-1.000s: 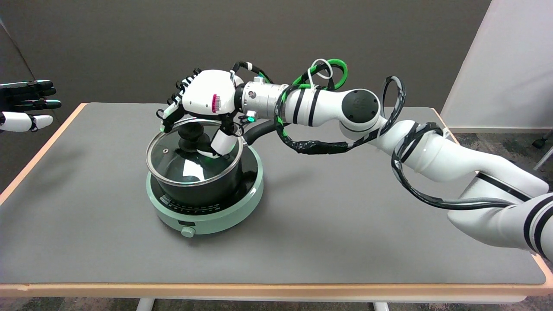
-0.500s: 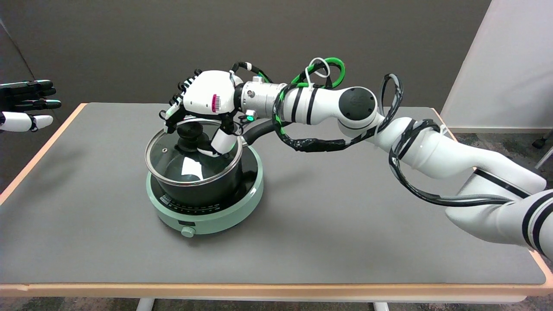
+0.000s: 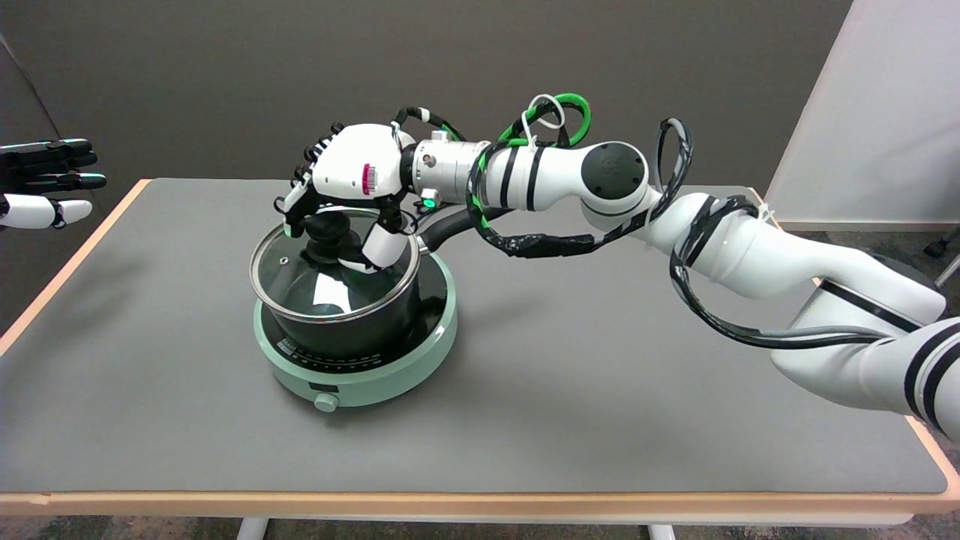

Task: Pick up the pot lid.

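I see the pot lid [image 3: 319, 281]: a round glass disc with a metal rim, a black knob [image 3: 328, 234] at its centre and a small steam vent toward 9 o'clock of the knob. It sits on the black pot [image 3: 352, 330], flat, with its edge resting on the pot's rim all round. My right hand [image 3: 346, 196] grips the knob, fingers curled around it from above.

We find no legible text. Right hand [image 3: 352, 176], centre-left of frame: pink label with barcode-like stripes on its back, unreadable. Green cooker base [image 3: 390, 367], lower centre-left: ring of pale scale markings on black top around pot, too small for us to read.
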Controlling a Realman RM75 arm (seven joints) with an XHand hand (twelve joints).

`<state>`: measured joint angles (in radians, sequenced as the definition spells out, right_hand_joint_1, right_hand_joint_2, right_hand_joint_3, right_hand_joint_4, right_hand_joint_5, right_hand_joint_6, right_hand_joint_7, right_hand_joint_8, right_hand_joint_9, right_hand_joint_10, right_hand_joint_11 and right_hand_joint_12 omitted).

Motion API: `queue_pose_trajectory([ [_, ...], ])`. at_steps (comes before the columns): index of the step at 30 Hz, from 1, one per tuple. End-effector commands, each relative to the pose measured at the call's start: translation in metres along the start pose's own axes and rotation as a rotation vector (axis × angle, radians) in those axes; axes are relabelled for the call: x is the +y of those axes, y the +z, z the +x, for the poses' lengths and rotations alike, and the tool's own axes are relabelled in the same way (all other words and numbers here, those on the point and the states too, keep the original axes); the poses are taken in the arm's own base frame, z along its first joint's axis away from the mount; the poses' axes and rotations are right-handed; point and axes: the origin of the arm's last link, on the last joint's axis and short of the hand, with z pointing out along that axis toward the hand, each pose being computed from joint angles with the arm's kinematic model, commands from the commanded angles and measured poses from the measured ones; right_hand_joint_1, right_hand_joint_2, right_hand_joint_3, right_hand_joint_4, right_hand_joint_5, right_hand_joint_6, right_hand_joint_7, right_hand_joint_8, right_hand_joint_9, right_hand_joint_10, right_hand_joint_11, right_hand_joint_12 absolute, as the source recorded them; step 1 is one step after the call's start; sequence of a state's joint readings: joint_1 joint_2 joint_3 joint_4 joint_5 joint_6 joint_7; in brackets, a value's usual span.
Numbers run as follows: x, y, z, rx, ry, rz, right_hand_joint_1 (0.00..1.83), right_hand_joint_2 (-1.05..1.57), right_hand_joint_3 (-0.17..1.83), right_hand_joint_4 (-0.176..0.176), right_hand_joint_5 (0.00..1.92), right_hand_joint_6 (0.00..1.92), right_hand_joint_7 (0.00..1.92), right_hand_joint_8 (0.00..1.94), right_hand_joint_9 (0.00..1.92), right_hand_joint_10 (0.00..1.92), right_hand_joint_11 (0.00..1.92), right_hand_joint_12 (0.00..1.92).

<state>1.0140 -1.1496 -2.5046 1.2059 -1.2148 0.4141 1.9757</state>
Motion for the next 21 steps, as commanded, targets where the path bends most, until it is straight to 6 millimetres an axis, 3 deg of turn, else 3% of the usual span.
queue_pose_trajectory([
  [1, 0.003, -0.003, 0.003, -0.005, -0.017, 0.002, 0.87, 0.67, 0.88, 0.176, 0.7, 0.57, 0.83, 0.34, 0.77, 0.52, 0.47, 0.87],
  [4, 0.003, -0.004, 0.007, 0.002, -0.029, 0.005, 0.81, 0.72, 0.93, 0.176, 0.71, 0.74, 0.88, 0.46, 0.8, 0.62, 0.51, 0.93],
  [21, 0.003, -0.008, 0.016, 0.01, -0.057, 0.014, 0.85, 0.73, 0.93, 0.176, 0.71, 0.76, 0.89, 0.49, 0.82, 0.64, 0.52, 0.96],
])
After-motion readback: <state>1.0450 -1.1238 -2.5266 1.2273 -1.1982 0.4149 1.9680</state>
